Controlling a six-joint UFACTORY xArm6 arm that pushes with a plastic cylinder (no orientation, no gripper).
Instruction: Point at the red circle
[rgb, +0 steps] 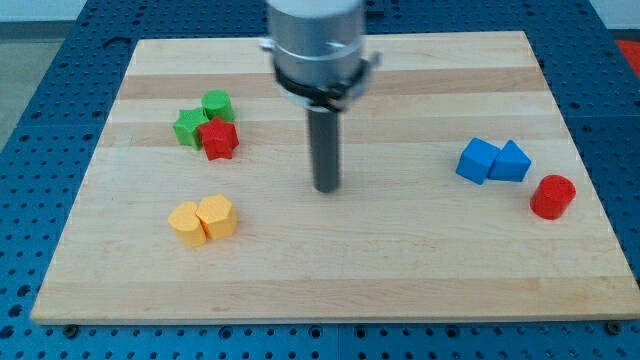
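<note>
In the one camera view, our rod hangs down from its grey mount near the top centre of the wooden board, and my tip rests near the middle of the board, touching no block; it is a plain rod with nothing to open or close and it holds nothing. The red circle, a short red cylinder, stands near the view's right edge of the board, well apart from the tip and slightly lower in the view. Just up and to its left sit two blue blocks touching one another: a blue cube-like block and a blue wedge-like block; the red circle lies near the latter but apart from it. On the view's left, a cluster of three touches together: a green block at the top, a green star-like block to its lower left, and a red star-shaped block. Below them, two yellow blocks, and, sit side by side, touching.
</note>
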